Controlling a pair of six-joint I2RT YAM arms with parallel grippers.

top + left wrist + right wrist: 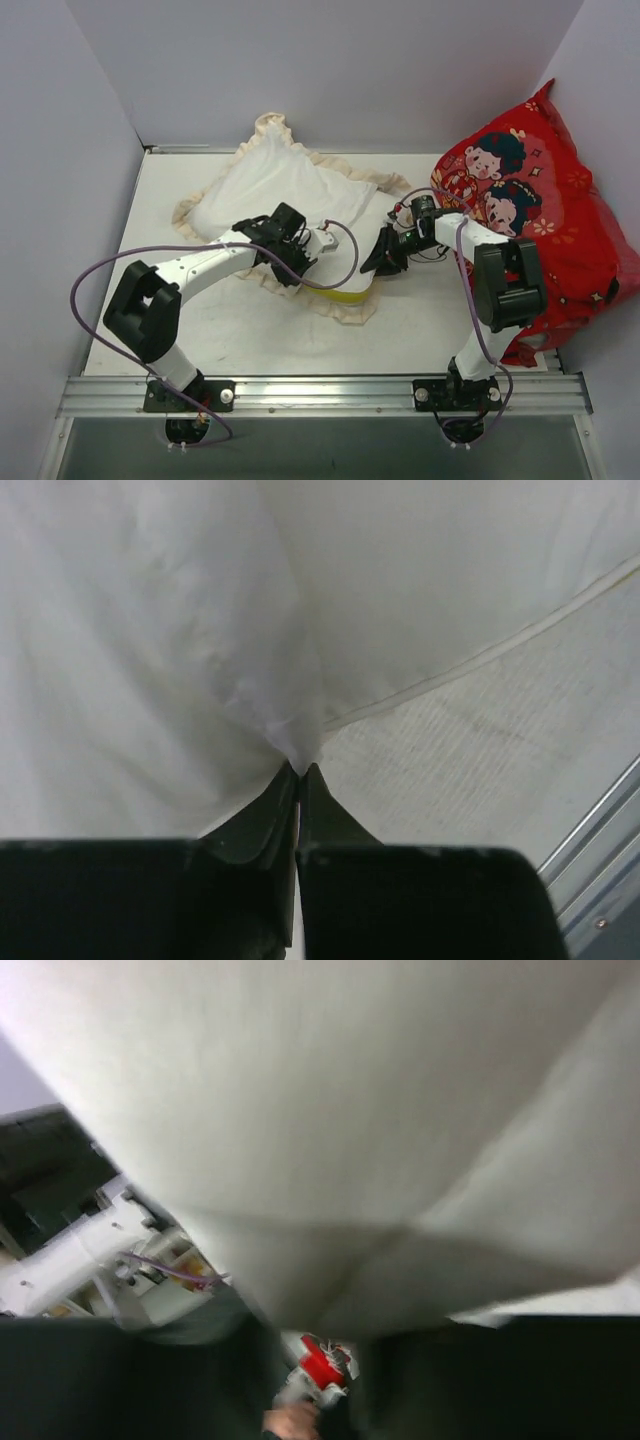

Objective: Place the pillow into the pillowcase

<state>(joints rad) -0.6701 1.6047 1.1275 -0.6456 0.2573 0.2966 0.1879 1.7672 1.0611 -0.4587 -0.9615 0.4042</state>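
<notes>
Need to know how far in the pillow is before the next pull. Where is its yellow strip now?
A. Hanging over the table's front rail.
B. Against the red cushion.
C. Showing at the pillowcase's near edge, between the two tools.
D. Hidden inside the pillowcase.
C: in the top view the yellow strip pokes out at the near edge of the pillowcase, between the left tool and the right tool.

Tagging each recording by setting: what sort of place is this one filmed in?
Probably a lab test cell, not a bedroom: plain white walls box in a white table, and two robot arms stand on an aluminium rail at its near edge. The pillowcase looks like a prop.
</notes>
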